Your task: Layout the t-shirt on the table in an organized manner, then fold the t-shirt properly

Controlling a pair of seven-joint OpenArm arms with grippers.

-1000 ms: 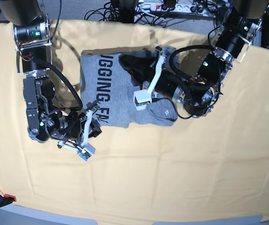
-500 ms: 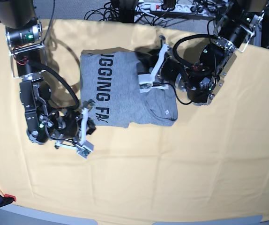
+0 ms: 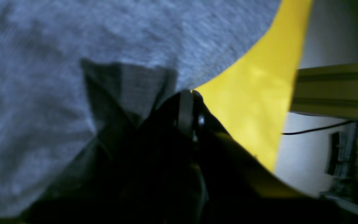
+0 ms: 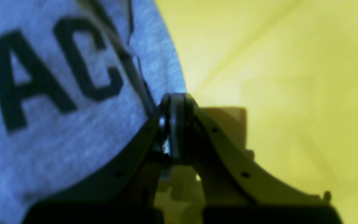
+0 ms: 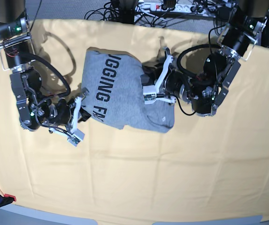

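Both sets of fingers (image 4: pixel 176 124) (image 3: pixel 186 115) pinched together — each clamping the t-shirt's (image 5: pixel 120 89) edge.

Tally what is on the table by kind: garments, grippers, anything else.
Garments: 1, the grey t-shirt, lettering up.
Grippers: 2, the left gripper and the right gripper, both shut at the shirt's edges.
Other loose things on the table: 0.
Total: 3.

Tangled cables (image 5: pixel 125 8), perhaps power strip (image 5: pixel 158 6)
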